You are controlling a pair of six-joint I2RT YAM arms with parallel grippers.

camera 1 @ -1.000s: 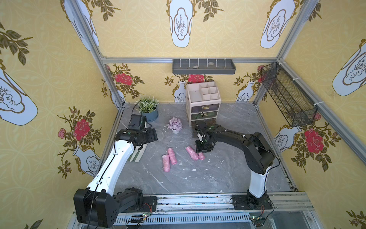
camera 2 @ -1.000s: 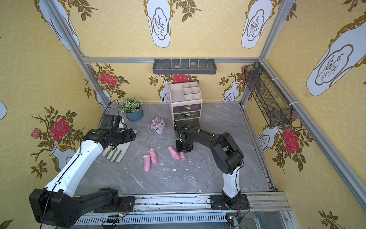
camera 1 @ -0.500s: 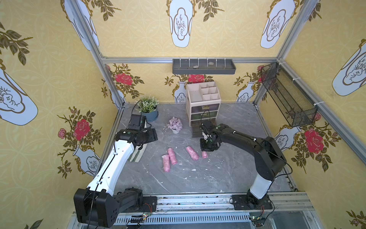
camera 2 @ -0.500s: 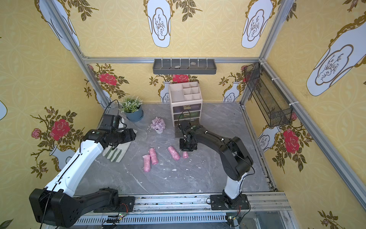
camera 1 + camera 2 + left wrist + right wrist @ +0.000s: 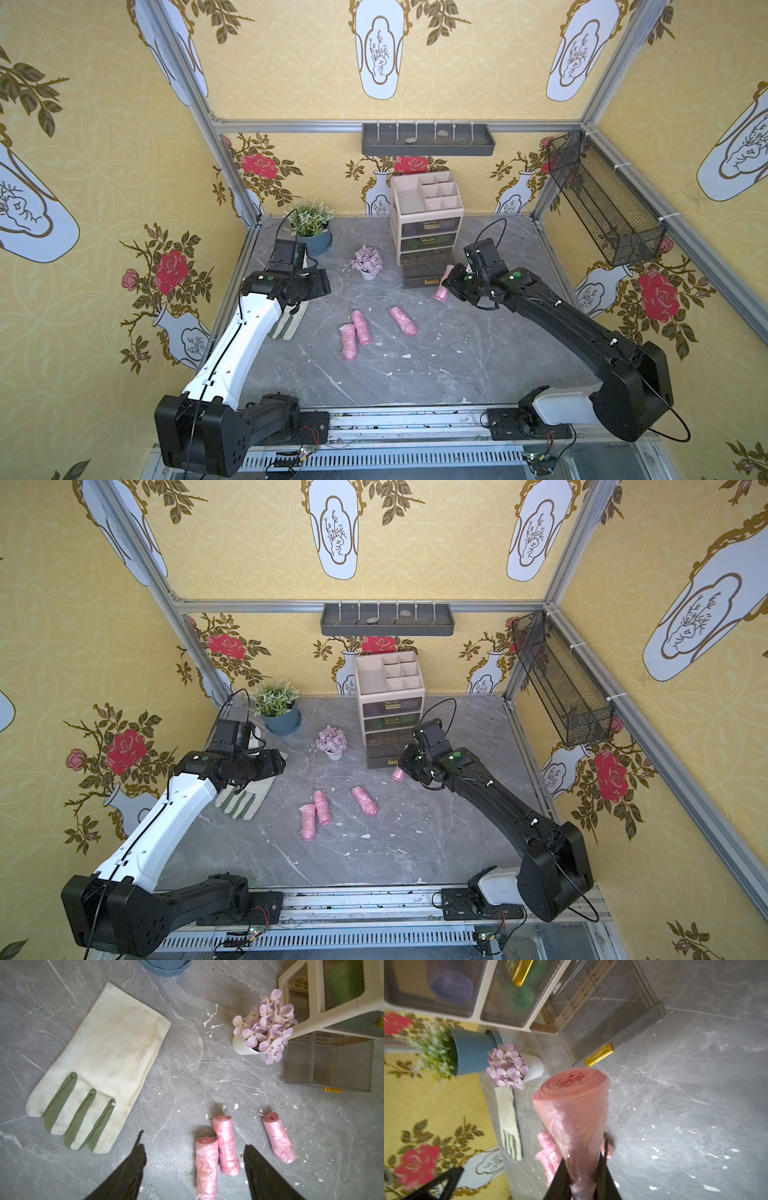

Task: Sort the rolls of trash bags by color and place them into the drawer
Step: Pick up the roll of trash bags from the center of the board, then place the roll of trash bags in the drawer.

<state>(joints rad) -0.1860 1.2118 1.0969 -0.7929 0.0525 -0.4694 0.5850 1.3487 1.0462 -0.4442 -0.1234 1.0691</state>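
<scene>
Funny thing, the arms don't match. The left arm [image 5: 232,345] wears a long white shell with chunky black joints and a thin black cable [image 5: 219,360] running down it. The right arm [image 5: 561,320] is black nearly all over, with little white clips [image 5: 559,303] along it and one white segment [image 5: 565,405] at the base. Just behind the left gripper [image 5: 194,1145] and the right gripper [image 5: 581,1176] alike: a green dot sticker [image 5: 515,274] and a boxy black camera [image 5: 286,251]. Fingers [image 5: 128,1167] are matte black wedges tapering to points.
</scene>
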